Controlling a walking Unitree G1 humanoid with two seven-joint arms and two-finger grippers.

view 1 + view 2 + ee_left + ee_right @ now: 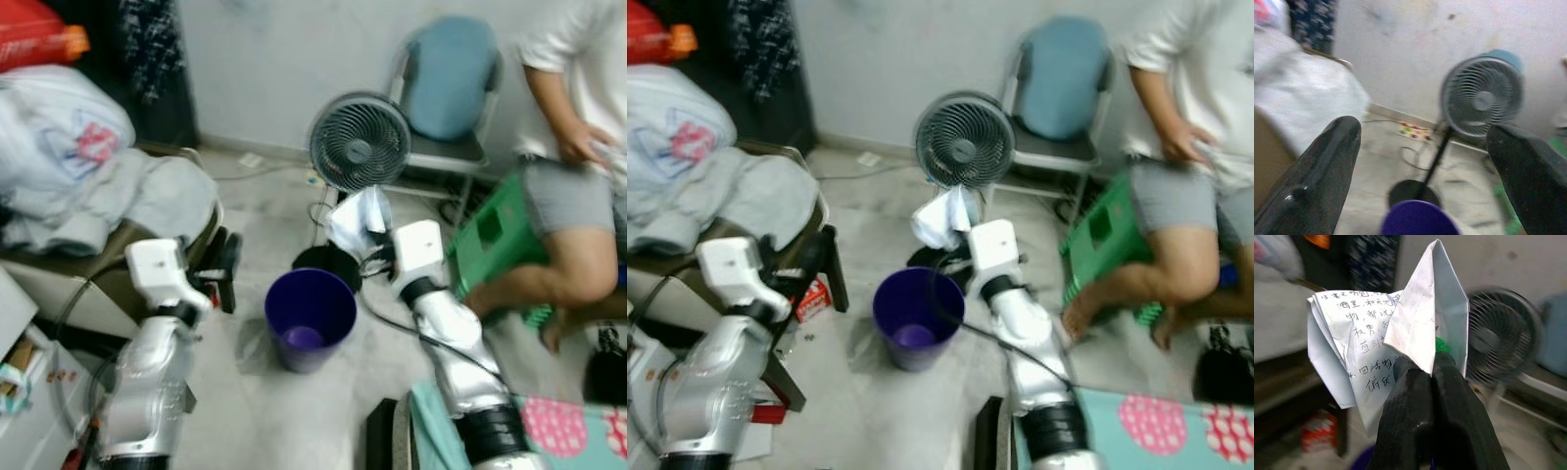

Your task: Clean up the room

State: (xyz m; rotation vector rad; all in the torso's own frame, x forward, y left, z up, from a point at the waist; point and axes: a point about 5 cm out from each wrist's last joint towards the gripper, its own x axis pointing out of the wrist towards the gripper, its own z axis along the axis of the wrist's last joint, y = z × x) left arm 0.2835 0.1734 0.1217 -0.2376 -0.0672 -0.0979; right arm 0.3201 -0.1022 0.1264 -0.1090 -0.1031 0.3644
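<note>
A purple bin (311, 318) stands on the floor between my arms, nothing lying at its bottom. My right gripper (1431, 368) is shut on a crumpled sheet of paper (1386, 333) with handwriting on it. The paper (358, 219) hangs just beyond the bin's far right rim, in front of the fan. My left gripper (1425, 147) is open and holds nothing; it sits left of the bin (1419, 219), its fingers (227, 266) pointing toward the fan.
A standing fan (359, 144) has its black base right behind the bin. A blue chair (446, 88) stands further back. A person (573, 166) sits at the right by a green stool (495, 235). Piled laundry (93, 186) covers a seat at the left.
</note>
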